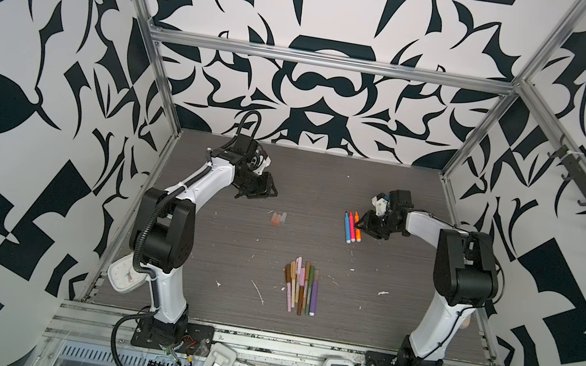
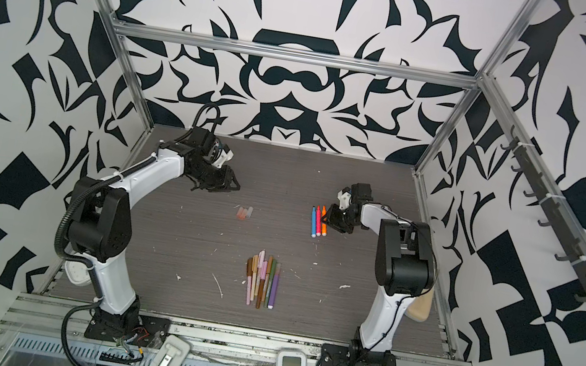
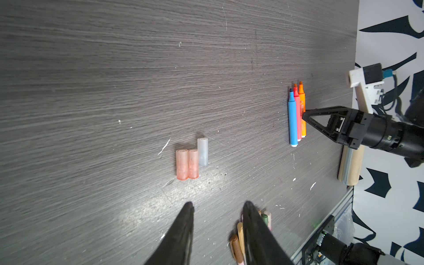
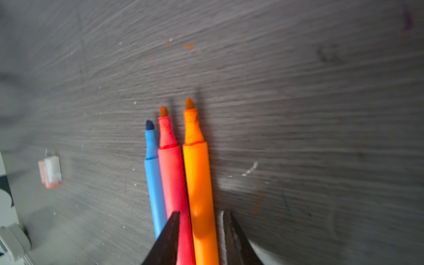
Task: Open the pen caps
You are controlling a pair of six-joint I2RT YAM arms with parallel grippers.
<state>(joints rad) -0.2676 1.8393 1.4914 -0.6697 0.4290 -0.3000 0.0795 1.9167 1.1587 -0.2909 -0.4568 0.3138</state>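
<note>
Walls [image 1: 319, 87] printed in black and white enclose a dark grey wood-grain table [image 1: 245, 168] flecked with white debris.

**Left gripper** [image 3: 218, 204]: fingers spread, nothing between them. It hangs above the table just beside three loose caps [image 3: 191, 160]. These are two pinkish and one clear, lying side by side and touching.

**Right gripper** [image 4: 203, 213]: its fingers stand on either side of the orange pen [image 4: 197, 172]. One finger overlaps the red pen [image 4: 173, 179] in the right wrist view. The fingers do not press the orange pen but stand clear of it.

**Uncapped pens:** the blue pen [image 4: 156, 195], red pen and orange pen lie parallel and touching, tips bare. Their rear ends are cut off by the frame edge and hidden behind the fingers in the right wrist view. The caps appear there only as a smeared pale shape.

**Capped pens:** a bundle of slim pens [image 1: 300, 286] lies near the front centre of the table, a purple pen [image 1: 313, 296] at its right edge. The pens overlap, so their exact count is hard to make out. In the left wrist view a finger hides most of the bundle.
</note>
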